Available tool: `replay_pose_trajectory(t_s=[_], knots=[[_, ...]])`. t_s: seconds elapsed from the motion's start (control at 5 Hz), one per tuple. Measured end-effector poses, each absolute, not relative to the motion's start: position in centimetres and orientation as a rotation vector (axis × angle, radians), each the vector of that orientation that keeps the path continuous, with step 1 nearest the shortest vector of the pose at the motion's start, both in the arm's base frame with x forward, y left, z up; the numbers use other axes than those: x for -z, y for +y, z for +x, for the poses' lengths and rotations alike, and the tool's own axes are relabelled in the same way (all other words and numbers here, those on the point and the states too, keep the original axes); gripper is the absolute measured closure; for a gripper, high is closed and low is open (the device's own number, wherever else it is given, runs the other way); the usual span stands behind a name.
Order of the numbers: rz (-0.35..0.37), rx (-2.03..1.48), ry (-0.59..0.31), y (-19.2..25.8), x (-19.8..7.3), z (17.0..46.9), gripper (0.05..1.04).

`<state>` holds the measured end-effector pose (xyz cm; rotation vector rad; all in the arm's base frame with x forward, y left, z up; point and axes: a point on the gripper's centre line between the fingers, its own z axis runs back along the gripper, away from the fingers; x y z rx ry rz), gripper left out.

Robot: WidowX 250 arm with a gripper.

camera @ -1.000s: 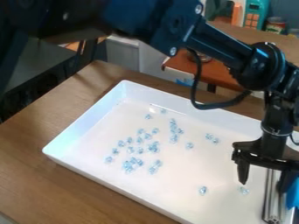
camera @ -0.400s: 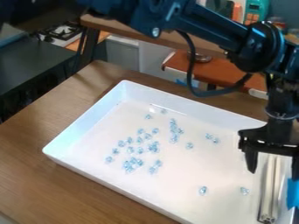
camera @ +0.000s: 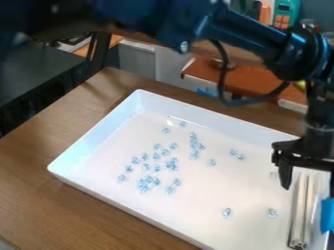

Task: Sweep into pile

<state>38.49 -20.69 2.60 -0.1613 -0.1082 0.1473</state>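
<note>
Beads (camera: 172,166), clear and pale blue, lying loose on the floor of a white rectangular tray (camera: 101,139), set slantwise on a brown wood-grain worktop (camera: 85,210). Form no single pile: sit thickest left of the tray's middle, some touching, others slightly apart, with a short upright string of them just above and right of that thick patch. Lie alone or in pairs elsewhere: two near the far wall, one right of the string, two side by side farther right, and two more well apart toward the near right part. At the right, over that end of the tray, black gripper (camera: 308,189), pointing down, fingers (camera: 285,176) apart, with the right-hand one partly cut off at the view's edge. Behind and below the gap, a slotted metal bar (camera: 299,215), lying lengthwise toward the near wall. Beside it at the right edge, a bright blue piece (camera: 326,215), too cut off to name. Beyond the worktop, a red-brown shelf (camera: 251,82) bearing a round metal dish (camera: 225,64); farther back, a teal toy (camera: 285,10) with orange buttons.
</note>
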Motion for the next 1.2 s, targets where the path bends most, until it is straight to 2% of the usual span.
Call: replay_pose_trajectory(t_s=[0.8,1.0,1.2], knots=[[-0.090,-0.139,-0.091,-20.2,-0.2,38.7,0.077],[-0.068,-0.135,-0.083,-19.9,0.7,38.6,0.109],[-0.070,-0.132,-0.089,-20.0,0.7,38.6,0.379]])
